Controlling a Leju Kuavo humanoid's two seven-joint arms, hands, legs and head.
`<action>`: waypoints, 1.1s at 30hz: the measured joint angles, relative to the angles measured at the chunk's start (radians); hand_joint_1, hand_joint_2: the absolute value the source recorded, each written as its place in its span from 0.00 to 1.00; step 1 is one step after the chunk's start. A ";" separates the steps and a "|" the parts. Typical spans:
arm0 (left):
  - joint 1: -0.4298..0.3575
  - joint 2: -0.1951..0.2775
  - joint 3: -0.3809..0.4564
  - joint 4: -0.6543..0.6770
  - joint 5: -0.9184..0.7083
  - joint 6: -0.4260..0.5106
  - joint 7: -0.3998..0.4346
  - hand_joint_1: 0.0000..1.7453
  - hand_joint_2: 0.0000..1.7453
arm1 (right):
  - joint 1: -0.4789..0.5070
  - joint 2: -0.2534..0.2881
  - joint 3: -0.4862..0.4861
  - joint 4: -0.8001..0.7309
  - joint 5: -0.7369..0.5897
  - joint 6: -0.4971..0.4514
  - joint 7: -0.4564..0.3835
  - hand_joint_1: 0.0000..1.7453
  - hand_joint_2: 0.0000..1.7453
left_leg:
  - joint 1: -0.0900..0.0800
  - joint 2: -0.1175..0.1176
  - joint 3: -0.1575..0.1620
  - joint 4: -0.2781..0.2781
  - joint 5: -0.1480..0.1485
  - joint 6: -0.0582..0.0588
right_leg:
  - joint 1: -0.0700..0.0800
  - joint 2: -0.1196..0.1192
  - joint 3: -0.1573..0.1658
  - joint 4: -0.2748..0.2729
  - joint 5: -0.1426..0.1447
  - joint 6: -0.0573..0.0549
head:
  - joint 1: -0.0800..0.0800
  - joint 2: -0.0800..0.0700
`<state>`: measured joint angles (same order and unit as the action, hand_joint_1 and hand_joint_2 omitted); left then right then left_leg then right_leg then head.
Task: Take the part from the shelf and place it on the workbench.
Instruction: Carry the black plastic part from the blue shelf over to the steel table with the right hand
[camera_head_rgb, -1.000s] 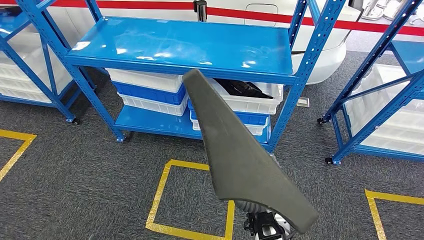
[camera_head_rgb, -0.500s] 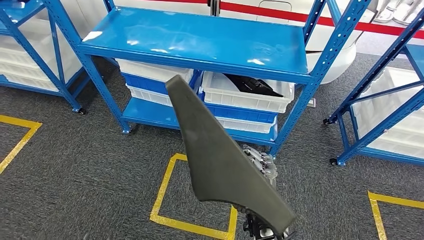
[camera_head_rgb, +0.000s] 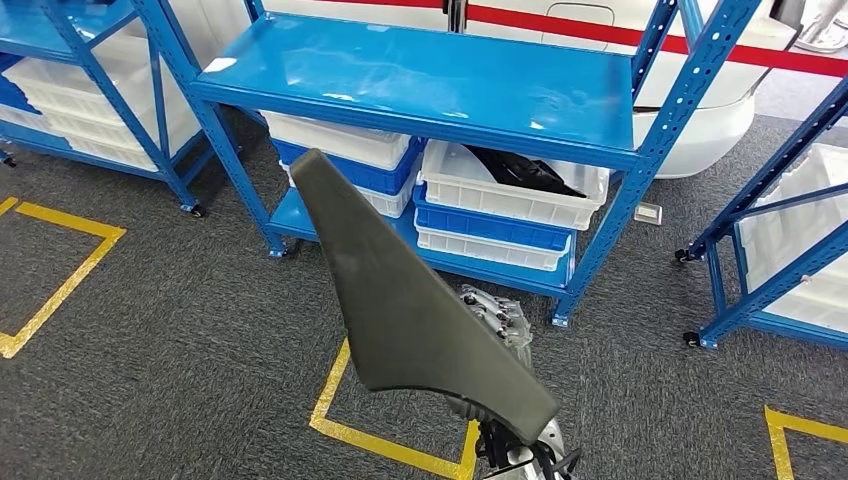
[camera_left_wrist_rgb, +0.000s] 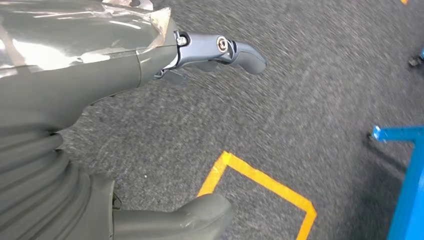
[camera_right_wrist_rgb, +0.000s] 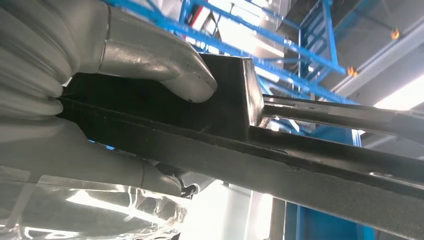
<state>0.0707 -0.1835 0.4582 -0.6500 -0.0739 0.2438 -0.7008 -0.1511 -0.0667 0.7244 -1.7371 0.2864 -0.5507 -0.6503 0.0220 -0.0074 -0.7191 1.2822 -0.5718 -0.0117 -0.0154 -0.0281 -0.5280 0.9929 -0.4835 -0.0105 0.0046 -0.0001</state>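
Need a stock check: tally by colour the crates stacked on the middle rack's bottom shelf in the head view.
White crates: 4
Blue crates: 2
Total: 6

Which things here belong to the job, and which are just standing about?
Belongs to the job:
- grey part
- right hand holding it
- blue shelf

Standing about:
- white bins
- yellow floor tape
- left hand, holding nothing
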 joint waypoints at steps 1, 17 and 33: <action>0.001 0.000 0.000 0.000 0.000 0.000 0.000 0.00 1.00 | 0.000 0.000 0.001 0.004 -0.001 0.000 0.000 1.00 1.00 | 0.000 0.003 0.003 0.000 0.009 -0.001 | 0.002 -0.009 -0.001 0.000 0.000 0.000 | 0.000 0.000; 0.000 -0.001 0.008 -0.005 0.001 0.001 0.000 0.00 1.00 | -0.010 0.002 0.009 0.021 -0.015 0.014 -0.002 1.00 1.00 | -0.014 -0.032 0.132 -0.279 0.130 0.062 | 0.006 0.022 -0.121 0.254 -0.101 0.029 | 0.012 0.000; 0.008 -0.007 0.031 -0.024 0.007 -0.021 0.000 0.00 1.00 | -0.016 0.024 0.026 0.030 -0.072 0.106 -0.015 1.00 1.00 | 0.001 0.005 -0.002 -0.019 0.033 0.005 | 0.003 -0.008 -0.009 0.011 -0.005 0.000 | -0.001 0.000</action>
<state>0.0788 -0.1908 0.4888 -0.6736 -0.0670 0.2228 -0.7008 -0.1673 -0.0429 0.7508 -1.7072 0.2146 -0.4450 -0.6649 0.0226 -0.0029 -0.7211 1.2632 -0.5392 -0.0066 -0.0125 -0.0365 -0.5370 1.0036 -0.4886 -0.0104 0.0033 0.0000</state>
